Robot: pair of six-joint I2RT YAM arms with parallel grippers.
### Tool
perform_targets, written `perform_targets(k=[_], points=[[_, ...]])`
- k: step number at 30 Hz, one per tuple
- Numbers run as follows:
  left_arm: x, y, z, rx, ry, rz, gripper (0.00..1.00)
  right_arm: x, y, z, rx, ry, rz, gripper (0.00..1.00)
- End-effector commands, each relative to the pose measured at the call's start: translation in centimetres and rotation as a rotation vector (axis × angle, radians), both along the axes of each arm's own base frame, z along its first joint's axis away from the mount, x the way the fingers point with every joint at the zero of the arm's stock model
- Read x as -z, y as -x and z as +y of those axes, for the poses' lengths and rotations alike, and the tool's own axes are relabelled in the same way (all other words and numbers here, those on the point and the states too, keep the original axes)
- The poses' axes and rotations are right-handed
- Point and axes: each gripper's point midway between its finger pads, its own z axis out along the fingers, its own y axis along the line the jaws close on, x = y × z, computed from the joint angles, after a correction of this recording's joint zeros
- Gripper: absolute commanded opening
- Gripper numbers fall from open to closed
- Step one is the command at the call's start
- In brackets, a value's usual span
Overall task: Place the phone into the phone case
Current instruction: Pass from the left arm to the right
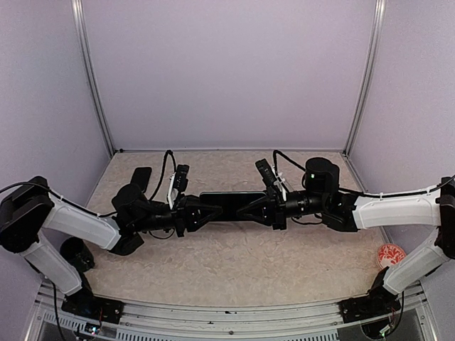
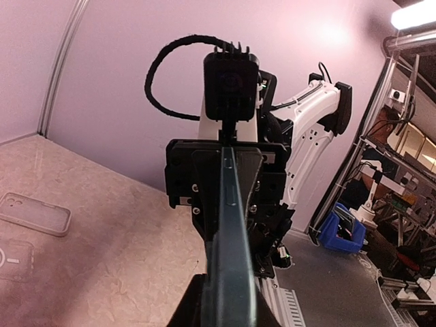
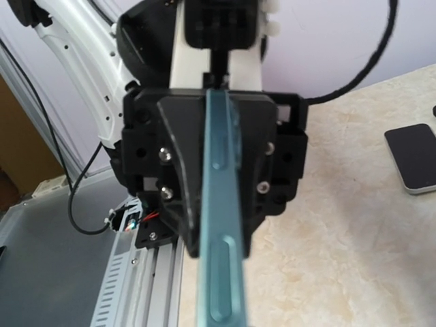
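Phone (image 1: 231,204): left gripper (image 1: 205,212) clamping its 9 o'clock end, right gripper (image 1: 259,207) clamping its 3 o'clock end.

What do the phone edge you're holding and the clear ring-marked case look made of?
The slim dark-teal phone: edge looks like satin metal, soft sheen, elongated buttons, possibly coated plastic; transparent rectangular ring-marked case: probably thin clear plastic, the tabletop shows through.

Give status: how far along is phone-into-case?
Done: the phone is up off the table. In hand: the left gripper and right gripper each clamp one end, holding it between them. Left: the phone case lies on the table, apart from the phone; insertion not yet begun.
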Motion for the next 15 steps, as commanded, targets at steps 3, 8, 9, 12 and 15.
perform_targets(k=[3,8,9,12,15], points=[[-0.5,-2.4,0.4,-0.103,0.019,0.043,0.39,-1.4,0.6,-0.2,-0.044,-0.026,-0.055,0.00],[0.1,-3.2,1.0,-0.163,-0.006,0.056,0.72,-1.4,-0.9,-1.0,0.055,-0.010,-0.061,0.00],[0.0,-3.3,1.2,-0.171,-0.004,0.055,0.76,-1.4,-1.1,-1.1,0.068,-0.008,-0.060,0.00],[0.1,-3.5,1.7,-0.196,-0.005,0.059,0.86,-1.5,-2.0,-1.6,0.121,-0.005,-0.058,0.00],[0.2,-3.6,2.0,-0.208,-0.009,0.062,0.92,-1.5,-2.8,-1.9,0.160,0.007,-0.065,0.00]])
